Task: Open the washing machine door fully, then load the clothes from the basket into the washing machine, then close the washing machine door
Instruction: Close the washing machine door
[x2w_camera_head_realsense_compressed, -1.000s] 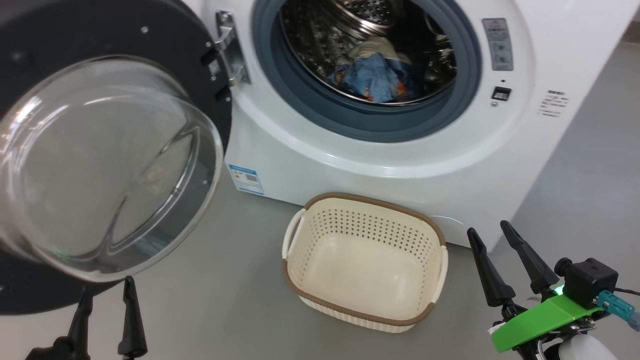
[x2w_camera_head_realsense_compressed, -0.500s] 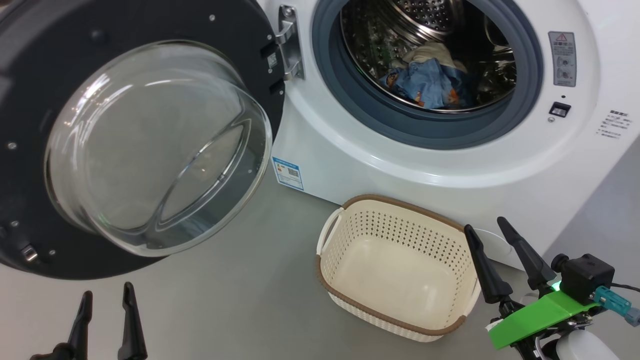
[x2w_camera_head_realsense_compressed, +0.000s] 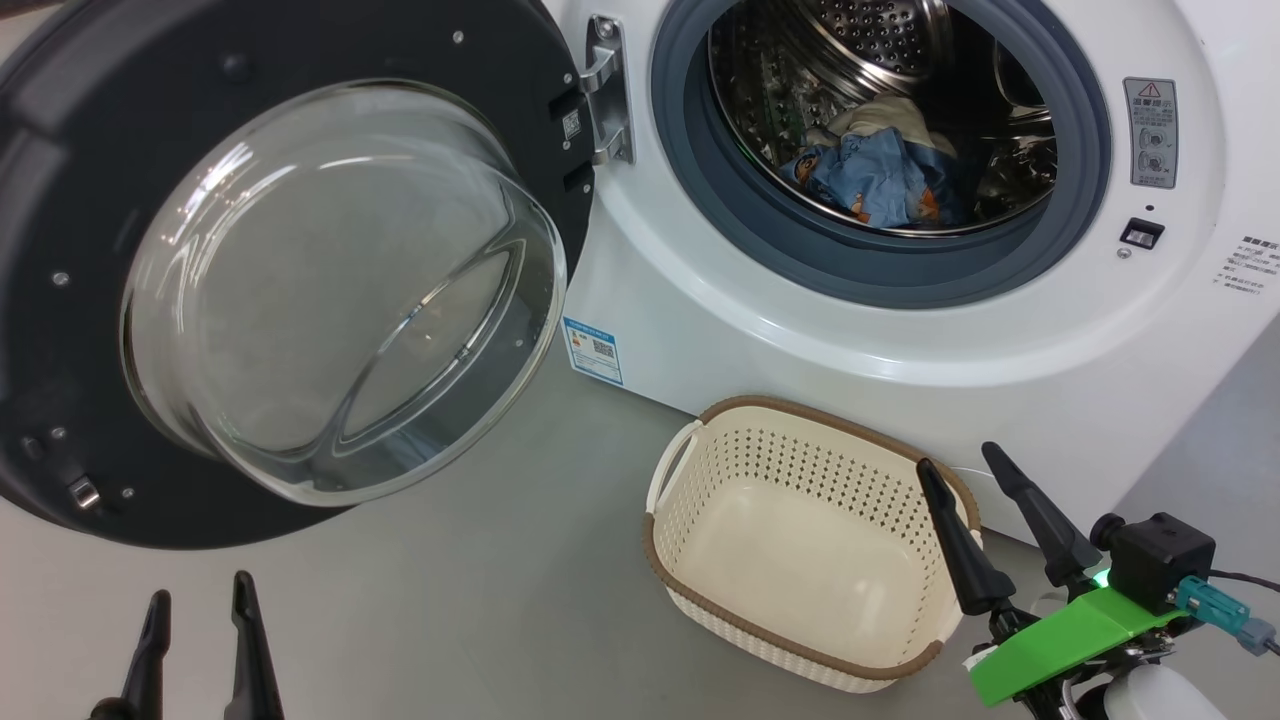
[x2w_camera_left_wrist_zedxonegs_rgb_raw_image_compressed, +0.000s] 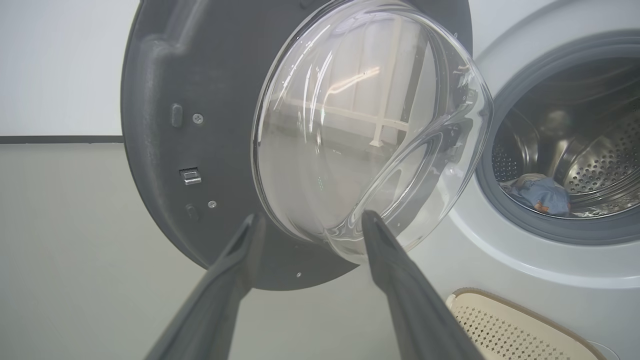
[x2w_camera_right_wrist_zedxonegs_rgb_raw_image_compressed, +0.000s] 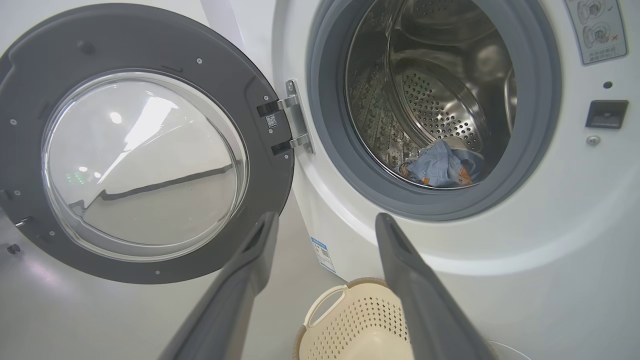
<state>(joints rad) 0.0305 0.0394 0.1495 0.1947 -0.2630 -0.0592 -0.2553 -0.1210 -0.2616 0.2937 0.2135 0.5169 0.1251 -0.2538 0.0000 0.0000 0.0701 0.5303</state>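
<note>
Two grippers, both spread wide, nothing held. The left gripper (x2w_camera_head_realsense_compressed: 200, 588) hangs low over the floor (x2w_camera_head_realsense_compressed: 500, 600), below the door (x2w_camera_head_realsense_compressed: 340, 290). The right gripper (x2w_camera_head_realsense_compressed: 958, 458) is at the right end of the basket (x2w_camera_head_realsense_compressed: 800, 410). The door is swung wide to the left on its hinge (x2w_camera_head_realsense_compressed: 607, 90). The clothes (x2w_camera_head_realsense_compressed: 880, 175), blue and cream, lie at the bottom of the drum (x2w_camera_head_realsense_compressed: 900, 50) of the washing machine (x2w_camera_head_realsense_compressed: 800, 340). The basket stands on the floor just before the machine's base.

Glossy glass washing machine door (x2w_camera_head_realsense_compressed: 340, 290); perforated plastic basket (x2w_camera_head_realsense_compressed: 790, 455).
</note>
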